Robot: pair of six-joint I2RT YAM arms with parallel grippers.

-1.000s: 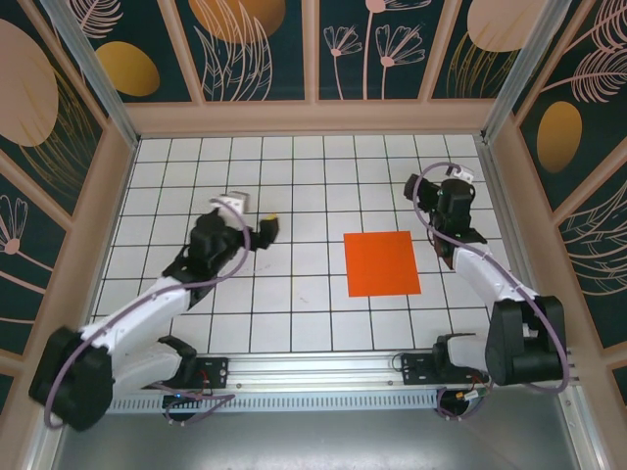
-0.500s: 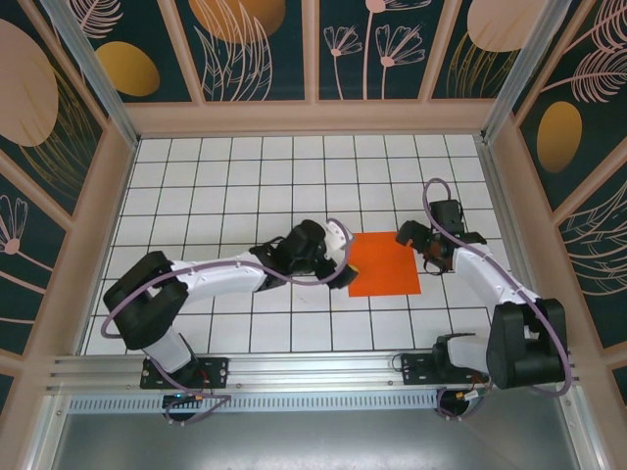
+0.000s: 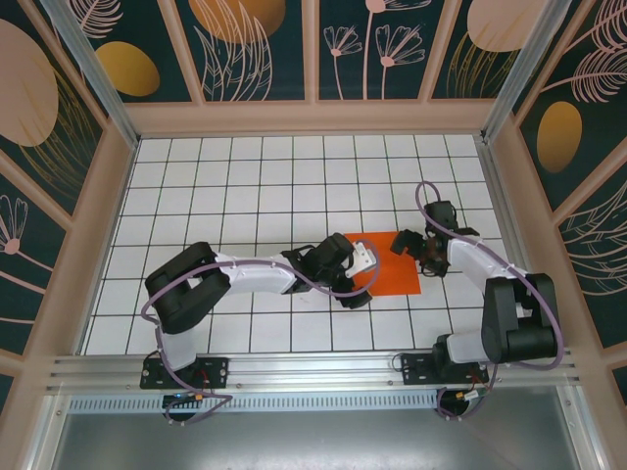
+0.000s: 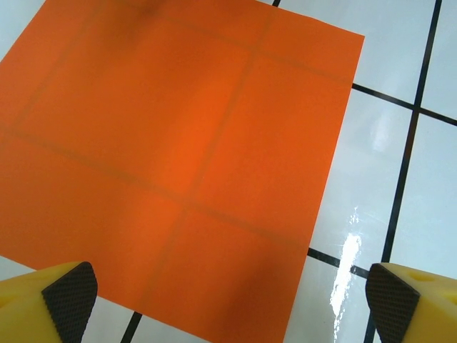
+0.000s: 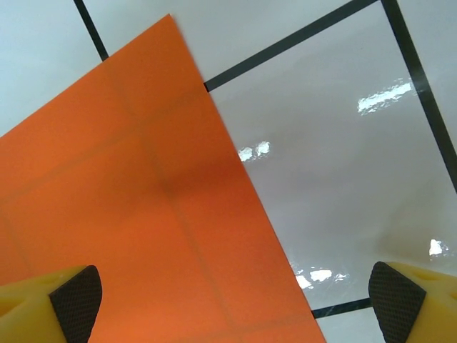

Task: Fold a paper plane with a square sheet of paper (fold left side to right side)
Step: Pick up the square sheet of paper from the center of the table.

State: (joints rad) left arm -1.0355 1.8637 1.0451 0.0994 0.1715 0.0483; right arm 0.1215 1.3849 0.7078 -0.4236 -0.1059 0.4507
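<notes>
Top external view, and we have the square sheet of paper [image 3: 394,272] lying flat and unfolded on the white gridded table [image 3: 245,186], right of centre. We see the left gripper [image 3: 359,266] over its left edge and the right gripper [image 3: 415,249] at its far right corner. On the left wrist view the sheet [image 4: 178,164] shows tile lines through it, the jaws spread wide. On the right wrist view the sheet's edge [image 5: 143,214] runs diagonally and that claw gapes wide too, holding nothing.
</notes>
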